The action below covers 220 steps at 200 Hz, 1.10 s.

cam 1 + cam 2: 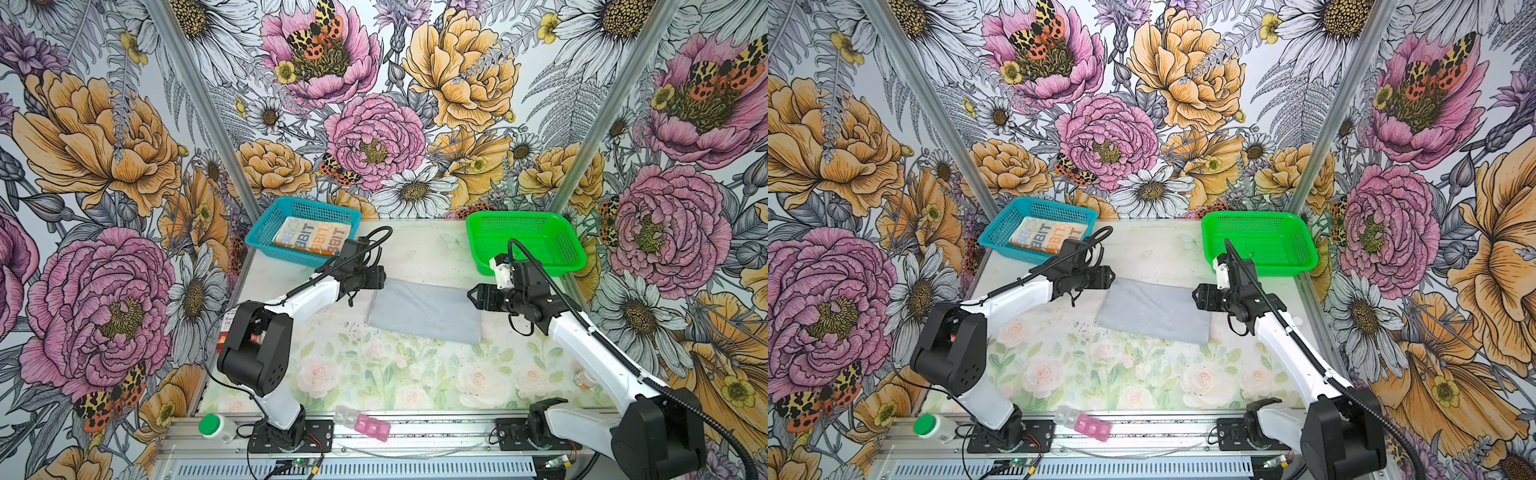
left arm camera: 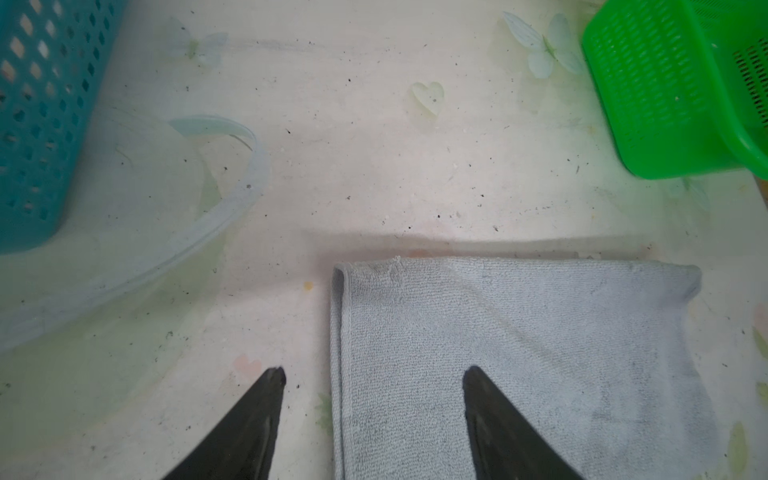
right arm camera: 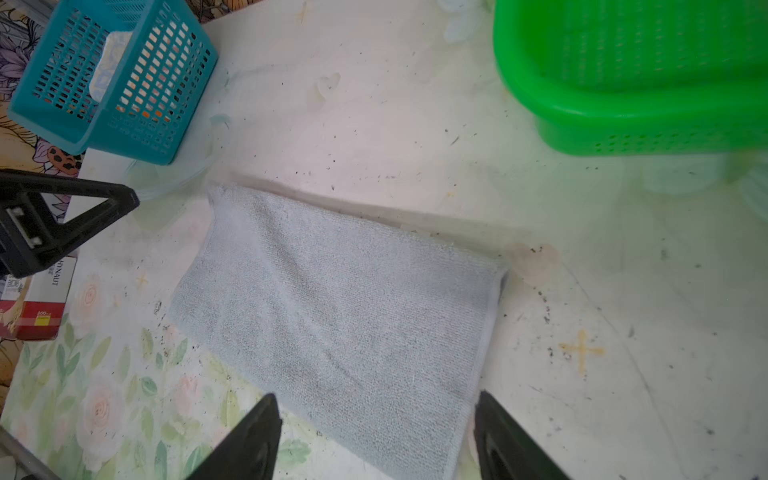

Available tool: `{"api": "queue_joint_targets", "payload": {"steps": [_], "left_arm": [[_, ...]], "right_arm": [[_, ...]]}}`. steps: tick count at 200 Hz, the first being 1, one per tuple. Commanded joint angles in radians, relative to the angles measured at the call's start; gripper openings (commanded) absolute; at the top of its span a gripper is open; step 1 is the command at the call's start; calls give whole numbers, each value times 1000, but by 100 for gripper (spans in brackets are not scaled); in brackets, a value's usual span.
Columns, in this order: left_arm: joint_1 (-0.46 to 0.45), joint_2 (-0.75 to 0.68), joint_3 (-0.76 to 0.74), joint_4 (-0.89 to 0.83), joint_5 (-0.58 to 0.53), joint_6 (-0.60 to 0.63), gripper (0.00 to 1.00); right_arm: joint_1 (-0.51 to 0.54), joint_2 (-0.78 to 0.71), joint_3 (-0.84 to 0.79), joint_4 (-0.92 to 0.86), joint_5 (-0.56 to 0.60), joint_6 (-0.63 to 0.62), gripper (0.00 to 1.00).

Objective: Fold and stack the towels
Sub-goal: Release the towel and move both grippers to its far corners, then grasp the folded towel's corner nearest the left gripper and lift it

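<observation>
A pale grey towel (image 1: 426,309) (image 1: 1156,309) lies folded into a flat rectangle at the middle of the table. My left gripper (image 1: 383,278) (image 1: 1111,276) hovers at its far left corner, open, with nothing in it. In the left wrist view the left gripper (image 2: 374,370) straddles the grey towel's (image 2: 519,365) folded edge. My right gripper (image 1: 471,297) (image 1: 1195,297) is open and empty at the towel's right end. In the right wrist view the right gripper (image 3: 378,397) spans the grey towel's (image 3: 345,307) near corner. The striped "RABBIT" towel (image 1: 311,241) (image 1: 1048,239) lies folded in the blue basket.
The blue basket (image 1: 266,237) stands at the back left and an empty green basket (image 1: 528,216) at the back right. A green-capped bottle (image 1: 216,428) and a pink pill box (image 1: 372,428) sit on the front rail.
</observation>
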Motion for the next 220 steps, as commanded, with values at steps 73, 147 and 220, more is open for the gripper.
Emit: {"api": "queue_joint_targets", "payload": {"steps": [73, 147, 220], "left_arm": [[-58, 113, -12, -27, -22, -119, 53], [-49, 165, -7, -52, -41, -108, 48], [-36, 163, -9, -79, -120, -151, 14]], "right_arm": [[118, 393, 82, 180, -5, 62, 75], [55, 528, 154, 179, 13, 56, 75], [36, 536, 153, 172, 8, 40, 75]]}}
